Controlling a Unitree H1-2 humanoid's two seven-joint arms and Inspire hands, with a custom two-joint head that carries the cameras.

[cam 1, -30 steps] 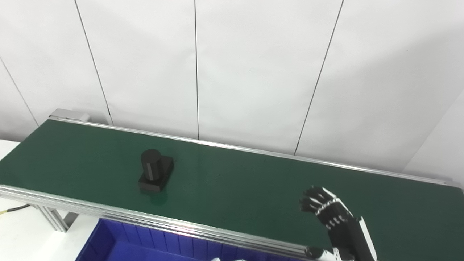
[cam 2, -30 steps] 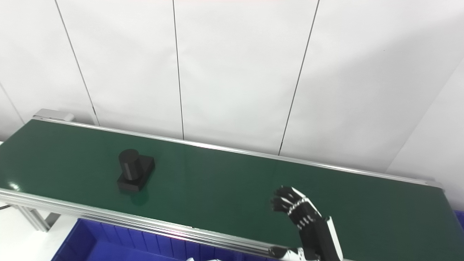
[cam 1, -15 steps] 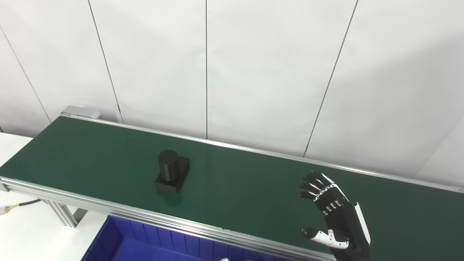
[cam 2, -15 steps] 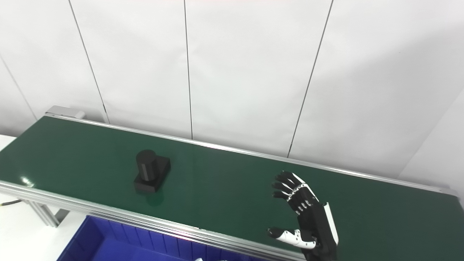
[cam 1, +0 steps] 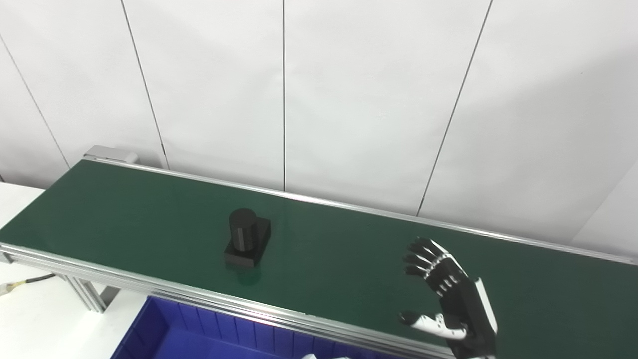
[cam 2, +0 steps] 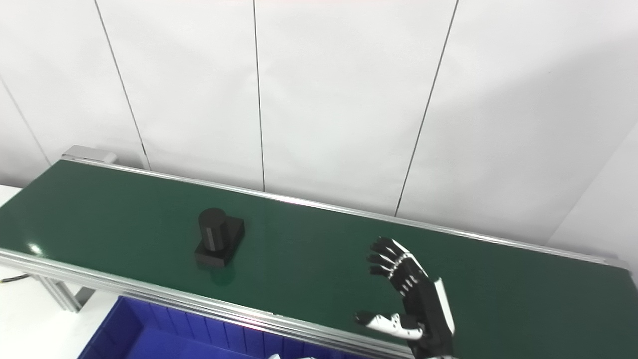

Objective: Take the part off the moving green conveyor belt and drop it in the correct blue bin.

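Right hand (cam 1: 451, 299) is hovering empty, fingers spread, over the belt (cam 1: 124, 209); part (cam 1: 246, 239) is sitting mid-belt unpicked, blue bin (cam 1: 199, 334) drop is pending.

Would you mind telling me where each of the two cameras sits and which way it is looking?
Left eye view: on the robot's head, looking down and forward across the green conveyor belt toward the white wall; only the right hand, open, shows.
Right eye view: beside it, a little to the right, facing the same way; the same hand sits further left in the picture.
Shared: the black part on the belt, the blue bin below its near rail, the wall.
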